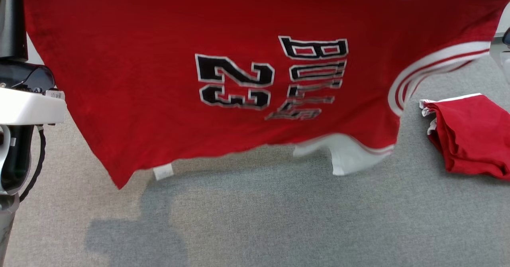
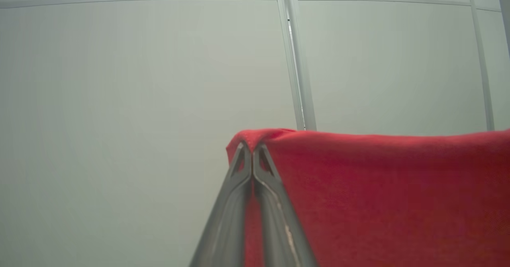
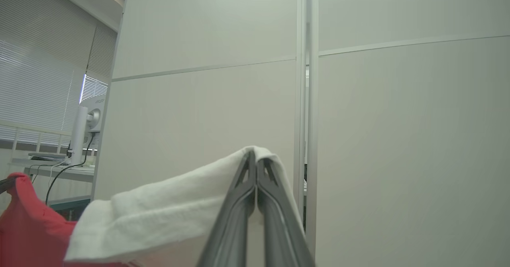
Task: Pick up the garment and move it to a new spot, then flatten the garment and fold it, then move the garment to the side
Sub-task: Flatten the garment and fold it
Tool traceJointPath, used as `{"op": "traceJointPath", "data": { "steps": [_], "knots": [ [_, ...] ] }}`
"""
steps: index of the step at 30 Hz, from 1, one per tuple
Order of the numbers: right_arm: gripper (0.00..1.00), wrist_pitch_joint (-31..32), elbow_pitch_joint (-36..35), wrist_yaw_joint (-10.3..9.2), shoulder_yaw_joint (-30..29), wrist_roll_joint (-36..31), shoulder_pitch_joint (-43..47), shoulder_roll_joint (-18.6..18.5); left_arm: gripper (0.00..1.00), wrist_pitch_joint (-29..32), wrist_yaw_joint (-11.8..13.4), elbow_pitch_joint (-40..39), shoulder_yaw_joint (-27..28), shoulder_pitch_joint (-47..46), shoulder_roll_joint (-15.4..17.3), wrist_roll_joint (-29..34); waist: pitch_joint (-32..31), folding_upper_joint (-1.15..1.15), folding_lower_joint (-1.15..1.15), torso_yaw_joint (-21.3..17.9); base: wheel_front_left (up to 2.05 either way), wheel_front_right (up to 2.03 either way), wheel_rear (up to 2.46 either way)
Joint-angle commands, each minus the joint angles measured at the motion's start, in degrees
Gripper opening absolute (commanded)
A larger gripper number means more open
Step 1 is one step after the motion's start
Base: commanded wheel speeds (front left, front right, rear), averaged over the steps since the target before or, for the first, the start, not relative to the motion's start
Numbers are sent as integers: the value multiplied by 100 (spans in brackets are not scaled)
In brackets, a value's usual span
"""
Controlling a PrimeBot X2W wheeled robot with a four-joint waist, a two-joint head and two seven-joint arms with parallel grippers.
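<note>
The garment point(image 1: 223, 83) is a red basketball jersey with black-and-white lettering and the number 23, hanging stretched across the head view above the grey table. Its lower corner and a white tag dangle at the lower left. In the left wrist view my left gripper point(image 2: 252, 149) is shut on a red edge of the garment point(image 2: 378, 195). In the right wrist view my right gripper point(image 3: 255, 157) is shut on the garment's white trim point(image 3: 167, 215), with red cloth point(image 3: 28, 223) showing at the lower left.
Another red piece of clothing point(image 1: 470, 135) lies folded on the table point(image 1: 279, 219) at the right. A dark and white part of the robot point(image 1: 24, 99) stands at the left edge. Pale wall panels point(image 2: 139, 99) stand behind the grippers; a monitor point(image 3: 89, 119) sits far left.
</note>
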Motion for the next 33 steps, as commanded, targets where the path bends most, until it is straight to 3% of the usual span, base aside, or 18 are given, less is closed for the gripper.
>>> {"op": "traceJointPath", "data": {
  "steps": [1, 7, 14, 24, 33],
  "knots": [
    [0, 30, 62, -2, 13, -43, -85, 0, 0, 17, 36, 20, 2, -98, -1, -15, 12, 0, 0, 1, 0, 0, 0],
    [0, -40, 677, -2, 229, -280, -559, -105, 0, 10, -248, 405, -182, -566, -124, -177, 206, 0, 0, 59, 0, 0, 0],
    [0, -487, 2301, -3, 702, -562, -1955, -126, 0, -187, -726, 1902, -535, -2019, -563, -216, 578, 0, 0, 161, 0, 0, 0],
    [0, -1321, 4868, -3, 1198, -336, -4058, 518, 0, -795, -1253, 4874, -778, -4185, -1108, -66, 1023, 0, 0, 63, 0, 0, 0],
    [0, -1408, 6305, -3, 1928, -159, -4233, 990, 0, -1143, -1568, 6688, -971, -4611, -1418, -103, 1291, 0, 0, -39, 0, 0, 0]
  ]
}}
